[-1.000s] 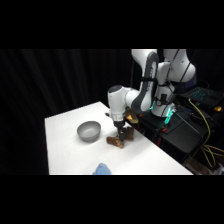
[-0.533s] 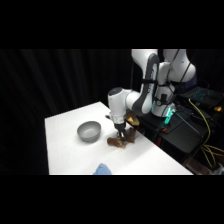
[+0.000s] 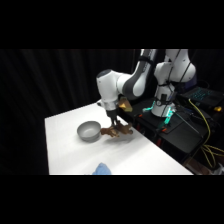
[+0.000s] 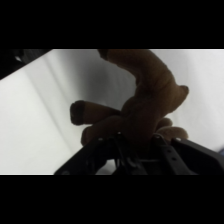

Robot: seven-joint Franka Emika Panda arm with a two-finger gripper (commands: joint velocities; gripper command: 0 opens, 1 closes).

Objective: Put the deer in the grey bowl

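The gripper point(image 3: 116, 125) pinches the deer point(image 3: 118, 132) by its middle, soft and light, limbs drooping, just beside the grey bowl point(image 3: 88, 131)

deer point(image 4: 145, 95) seemingly clamped in hand point(image 4: 136, 145)
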